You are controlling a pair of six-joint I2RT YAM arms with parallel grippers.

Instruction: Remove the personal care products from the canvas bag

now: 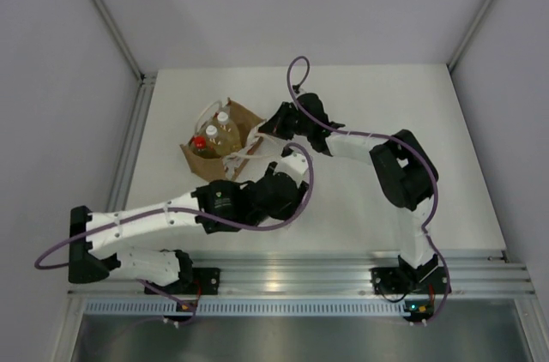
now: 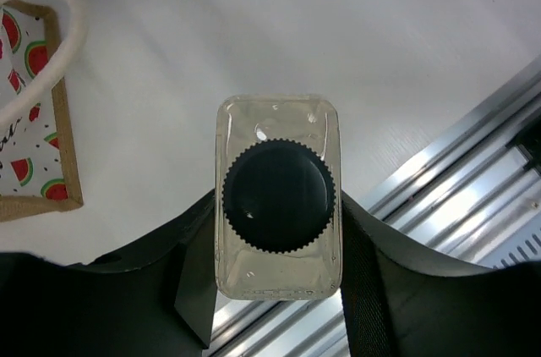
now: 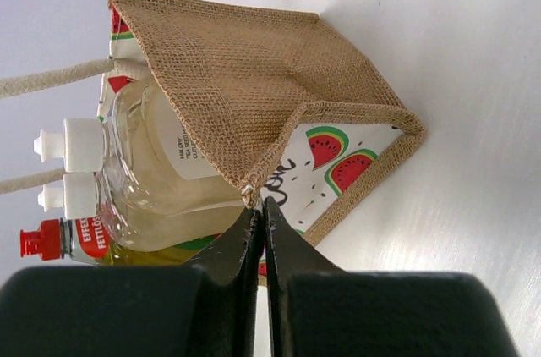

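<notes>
While the left gripper (image 2: 279, 285) clamps its part-closed fingers on the clear bottle (image 2: 277, 196), held outside the bag (image 3: 254, 78) over the table (image 2: 380, 52), we see the right gripper (image 3: 258, 209) fully closed, pinching the bag's rim. Two white-capped bottles (image 3: 161, 145) and a red-capped bottle (image 3: 80, 240) sit inside. We judge the slick clear bottle could topple if let go too high, and the thin pinch could slip, letting the bag tip and spill.

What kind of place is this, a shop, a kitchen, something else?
Probably a robot lab test cell: bare white table, plain grey wall panels, left arm and right arm bolted to an aluminium rail.
</notes>
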